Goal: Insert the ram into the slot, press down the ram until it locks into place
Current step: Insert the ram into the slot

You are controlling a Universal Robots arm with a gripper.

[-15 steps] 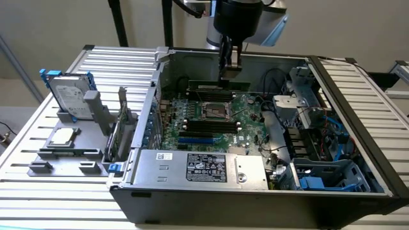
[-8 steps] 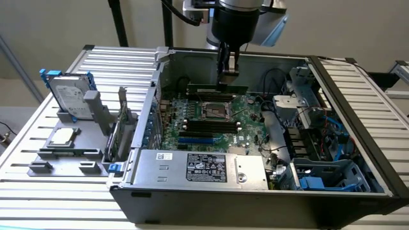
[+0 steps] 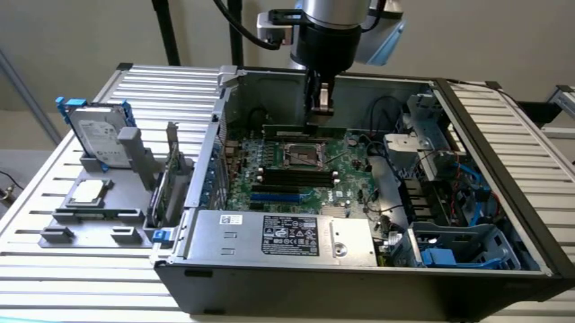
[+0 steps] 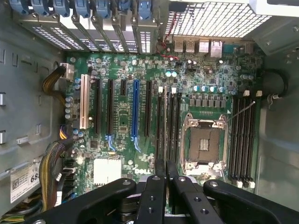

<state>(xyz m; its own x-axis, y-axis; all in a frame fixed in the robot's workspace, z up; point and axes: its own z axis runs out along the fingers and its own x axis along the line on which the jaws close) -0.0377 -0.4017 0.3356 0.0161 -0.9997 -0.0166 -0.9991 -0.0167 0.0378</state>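
Observation:
The ram (image 3: 303, 129) is a thin green stick held level inside the open computer case, above the motherboard (image 3: 346, 176). My gripper (image 3: 321, 118) reaches straight down from above and is shut on the ram's middle. Four parallel black memory slots (image 3: 297, 176) lie just in front of the CPU socket (image 3: 301, 155). In the wrist view my gripper (image 4: 166, 186) has its fingers (image 4: 154, 196) pressed close together. They line up with the slots (image 4: 168, 126) beside the CPU socket (image 4: 204, 142). More black slots (image 4: 243, 135) lie on the socket's other side.
A blue socket (image 4: 135, 112) and other black card sockets run parallel nearby. The power supply (image 3: 283, 235), cables (image 3: 395, 202) and a blue drive bay (image 3: 458, 249) crowd the case. Outside, a grey fixture (image 3: 90, 219) carries a hard drive (image 3: 94, 131) and an upright expansion card (image 3: 171, 176).

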